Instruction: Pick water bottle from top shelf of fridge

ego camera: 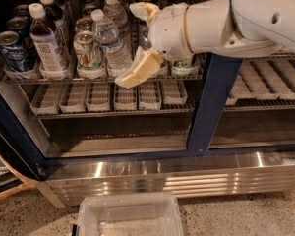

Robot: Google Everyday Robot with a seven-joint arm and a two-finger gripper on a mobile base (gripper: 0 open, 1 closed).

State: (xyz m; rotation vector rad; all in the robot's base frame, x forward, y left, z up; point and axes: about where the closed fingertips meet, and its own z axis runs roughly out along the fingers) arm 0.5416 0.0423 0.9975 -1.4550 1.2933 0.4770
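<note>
Now the gripper point(139, 41), fingers spread wide, hangs at upper centre, just right of the water bottle point(111, 44) on the top shelf point(44, 78).

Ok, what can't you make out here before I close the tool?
Camera view:
- Tool, open beside the water bottle at the top shelf: depth is unclear, so I cannot tell whether its fingers bracket the bottle.
- Cans behind the wrist: mostly hidden by the arm.
- Back-row drinks: dark, cut off by the top edge.
- Bottle label print: blurred.
- Plastic bin on the floor: cut off by the bottom edge.
</note>
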